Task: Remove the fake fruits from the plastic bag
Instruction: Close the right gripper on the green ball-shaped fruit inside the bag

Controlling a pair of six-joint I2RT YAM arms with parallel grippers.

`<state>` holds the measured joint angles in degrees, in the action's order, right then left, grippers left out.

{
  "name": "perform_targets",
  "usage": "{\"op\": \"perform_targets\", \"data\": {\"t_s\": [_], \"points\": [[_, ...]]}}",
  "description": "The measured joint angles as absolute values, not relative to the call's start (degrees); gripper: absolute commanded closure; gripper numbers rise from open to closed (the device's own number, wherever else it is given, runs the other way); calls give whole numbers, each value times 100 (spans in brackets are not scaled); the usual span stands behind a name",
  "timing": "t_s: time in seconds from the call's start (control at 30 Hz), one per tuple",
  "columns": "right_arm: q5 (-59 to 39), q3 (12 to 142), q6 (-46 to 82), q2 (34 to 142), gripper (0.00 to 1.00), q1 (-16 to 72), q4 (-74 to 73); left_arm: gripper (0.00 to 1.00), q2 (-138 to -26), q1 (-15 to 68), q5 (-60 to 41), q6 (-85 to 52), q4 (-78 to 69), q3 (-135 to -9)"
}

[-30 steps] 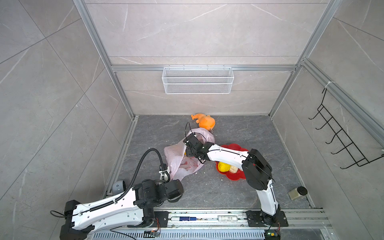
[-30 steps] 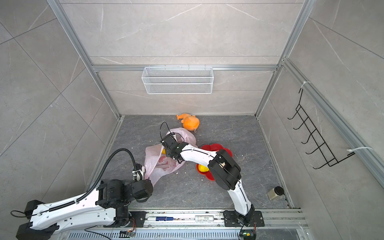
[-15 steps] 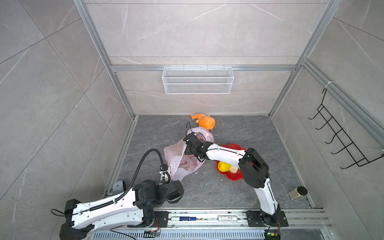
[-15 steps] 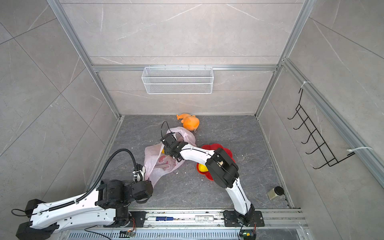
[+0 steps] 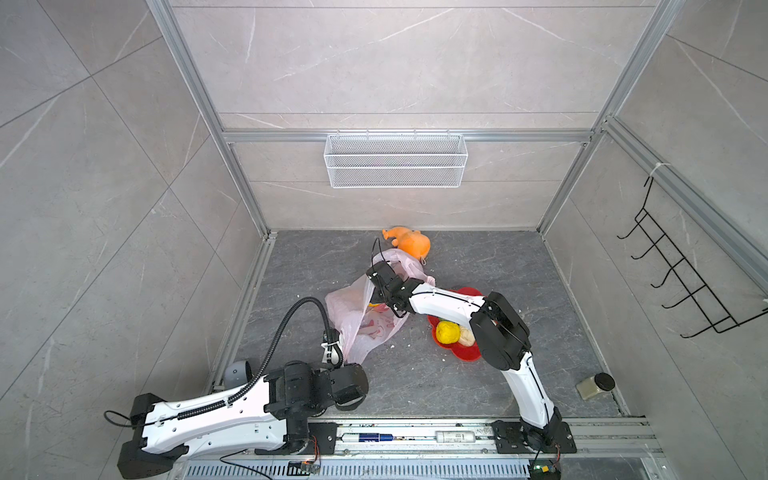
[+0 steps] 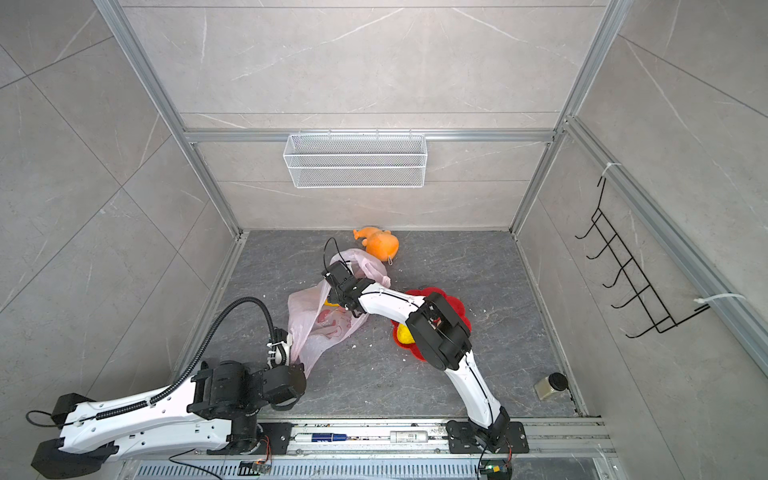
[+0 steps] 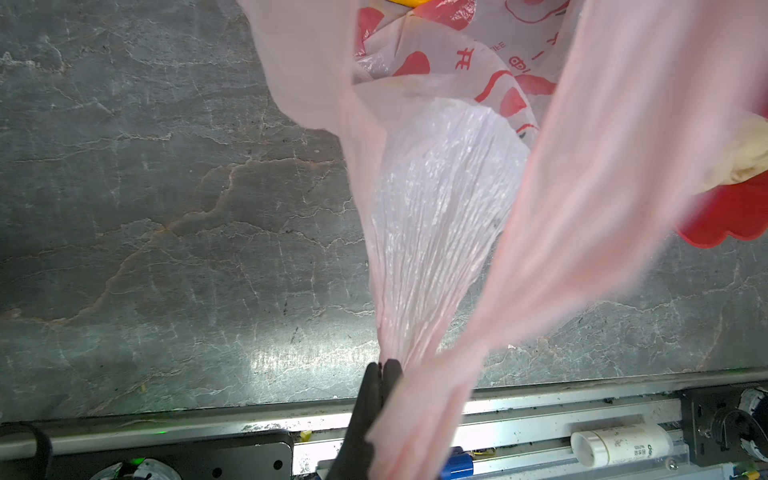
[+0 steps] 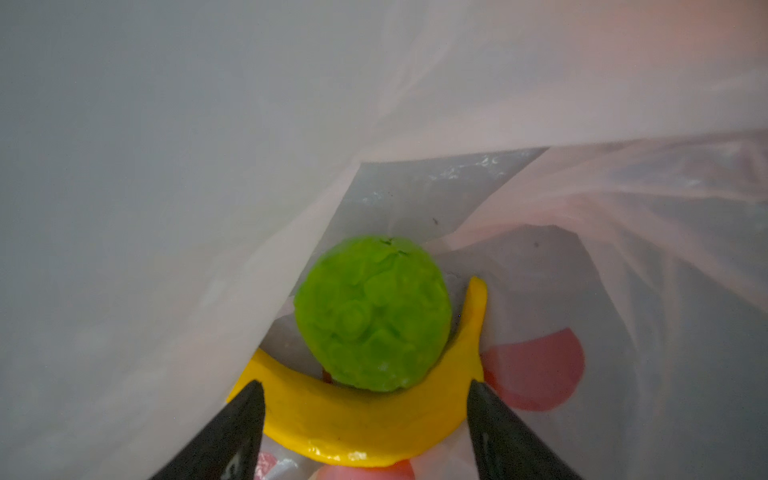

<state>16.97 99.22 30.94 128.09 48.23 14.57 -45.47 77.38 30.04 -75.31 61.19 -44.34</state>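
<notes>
Pale-pink crinkly plastic bag point(image 5: 361, 332) lies left of centre on the grey floor point(image 5: 415, 386), its near end gathered into a bunch and pinched tight between the closed jaws of the left gripper point(image 7: 384, 365). Right gripper point(image 8: 365, 384) is inside the bag's far mouth, jaws spread wide and gripping nothing, tips over the two ends of the yellow banana point(image 8: 361, 432), which curves round a bumpy green ball point(image 8: 372, 313). Just right of the bag, a yellow ball point(image 5: 446, 332) and a beige lump point(image 5: 466, 338) sit touching on the red plate point(image 5: 465, 355).
</notes>
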Motion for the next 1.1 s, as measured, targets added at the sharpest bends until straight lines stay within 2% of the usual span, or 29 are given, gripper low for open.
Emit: {"op": "perform_targets", "data": {"t_s": [0.7, 1.1], "points": [[1406, 10396, 3116, 13260, 17, 4748, 1426, 100, -4665, 8088, 3199, -7620, 6117, -4512], [1253, 10825, 3138, 13511, 17, 4692, 1426, 100, -4764, 8562, 3400, -7741, 6119, -4606]]}}
